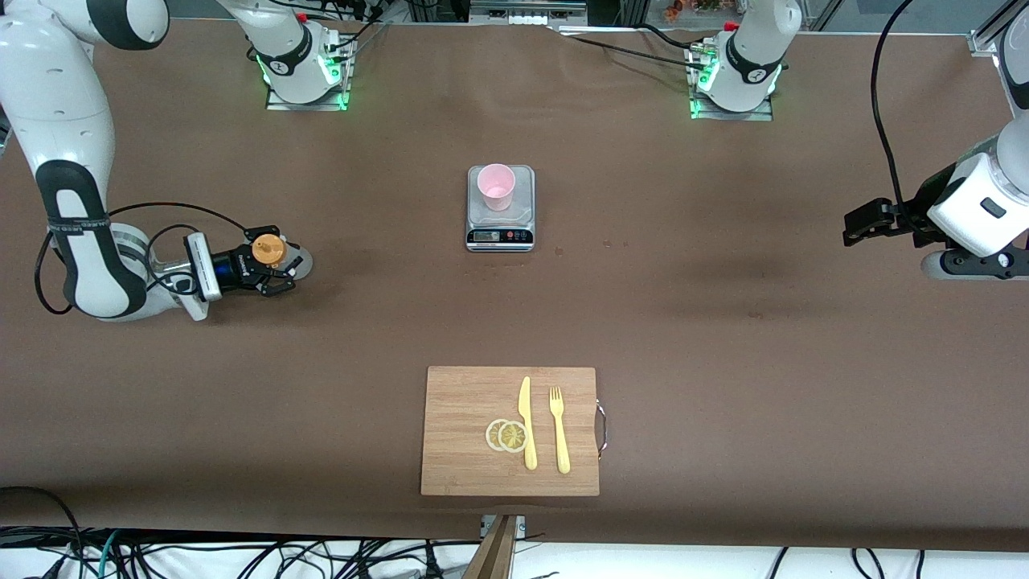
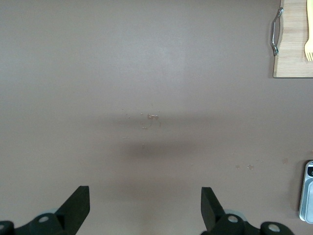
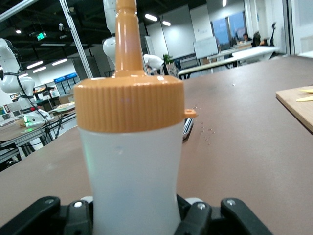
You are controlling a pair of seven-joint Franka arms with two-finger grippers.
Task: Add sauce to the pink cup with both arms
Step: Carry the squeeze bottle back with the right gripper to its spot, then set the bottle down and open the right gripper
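Observation:
The sauce bottle (image 1: 269,251), whitish with an orange nozzle cap, is held upright just above the table toward the right arm's end. My right gripper (image 1: 277,264) is shut on its body, low above the table. In the right wrist view the bottle (image 3: 129,147) fills the middle between the fingers (image 3: 198,218). The pink cup (image 1: 496,186) stands upright on a small kitchen scale (image 1: 500,235) at mid-table, well apart from the bottle. My left gripper (image 1: 856,225) is open and empty, held above bare table toward the left arm's end; its fingertips (image 2: 78,200) are spread wide over nothing.
A wooden cutting board (image 1: 466,434) lies nearer the front camera than the scale, bearing a yellow knife (image 1: 527,422), a yellow fork (image 1: 559,430) and two lemon slices (image 1: 506,435). The board (image 2: 293,58) and the scale's edge (image 2: 307,193) show in the left wrist view.

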